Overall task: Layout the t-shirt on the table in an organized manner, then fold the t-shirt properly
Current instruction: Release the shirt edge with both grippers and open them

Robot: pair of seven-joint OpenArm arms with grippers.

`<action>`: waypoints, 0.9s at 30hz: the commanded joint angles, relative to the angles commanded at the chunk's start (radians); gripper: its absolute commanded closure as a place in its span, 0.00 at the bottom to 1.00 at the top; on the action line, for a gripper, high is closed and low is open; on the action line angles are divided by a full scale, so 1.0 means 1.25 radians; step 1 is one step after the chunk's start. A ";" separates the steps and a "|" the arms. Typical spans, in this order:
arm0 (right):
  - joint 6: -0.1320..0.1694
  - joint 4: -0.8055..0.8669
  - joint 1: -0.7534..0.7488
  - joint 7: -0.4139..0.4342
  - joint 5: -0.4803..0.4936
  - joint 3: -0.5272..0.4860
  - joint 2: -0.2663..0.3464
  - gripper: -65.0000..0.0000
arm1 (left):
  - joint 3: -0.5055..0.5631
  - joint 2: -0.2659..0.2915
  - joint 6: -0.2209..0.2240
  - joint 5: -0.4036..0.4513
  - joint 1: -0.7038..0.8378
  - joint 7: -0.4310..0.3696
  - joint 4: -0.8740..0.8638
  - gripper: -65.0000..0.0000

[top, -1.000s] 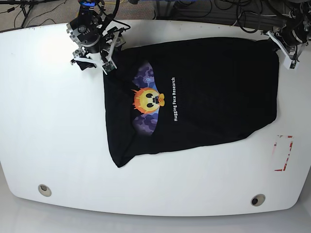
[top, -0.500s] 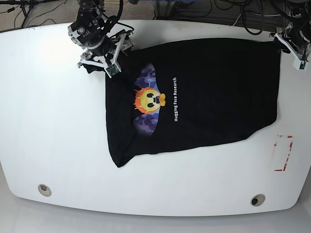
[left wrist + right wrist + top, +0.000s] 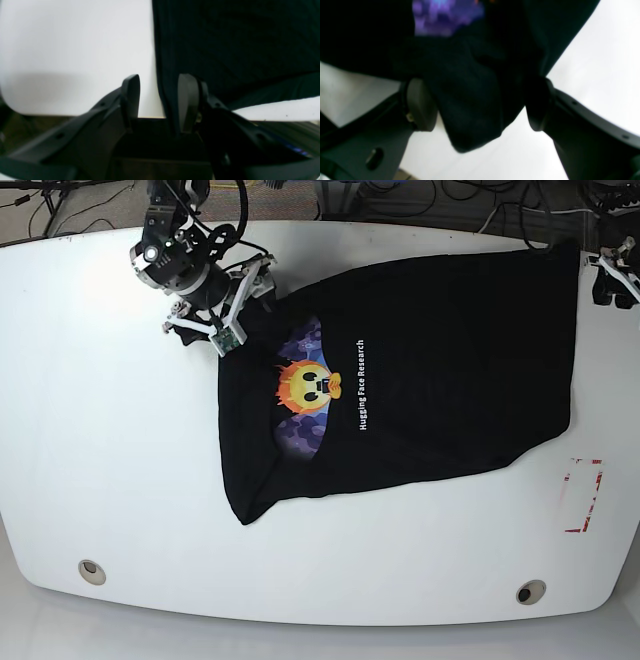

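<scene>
Black soft t-shirt (image 3: 420, 370) lies across my desk's (image 3: 100, 460) far half, limp and light. Both end effectors, left (image 3: 157, 100) and right (image 3: 480, 105), gape around far-edge corners; I'm leaving them.

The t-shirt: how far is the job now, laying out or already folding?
Laying out, mostly done: the t-shirt lies spread on the table, print up. In hand: the right gripper and left gripper straddle its far corners, fingers apart. Left: smoothing the slanted left edge, then all folding.
</scene>
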 joint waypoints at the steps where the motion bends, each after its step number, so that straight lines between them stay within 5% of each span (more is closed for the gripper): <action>1: 0.000 0.000 0.004 -0.007 0.010 0.000 0.000 0.24 | -0.010 0.000 -0.011 0.001 -0.009 0.000 0.000 0.63; 21: 0.000 -0.017 0.145 -0.058 0.037 -0.020 -0.031 0.24 | -0.036 0.000 -0.028 0.001 -0.162 0.000 0.000 0.63; 27: 0.000 -0.016 0.160 -0.120 0.074 0.044 -0.029 0.24 | -0.036 0.000 -0.028 0.001 -0.173 0.000 0.000 0.63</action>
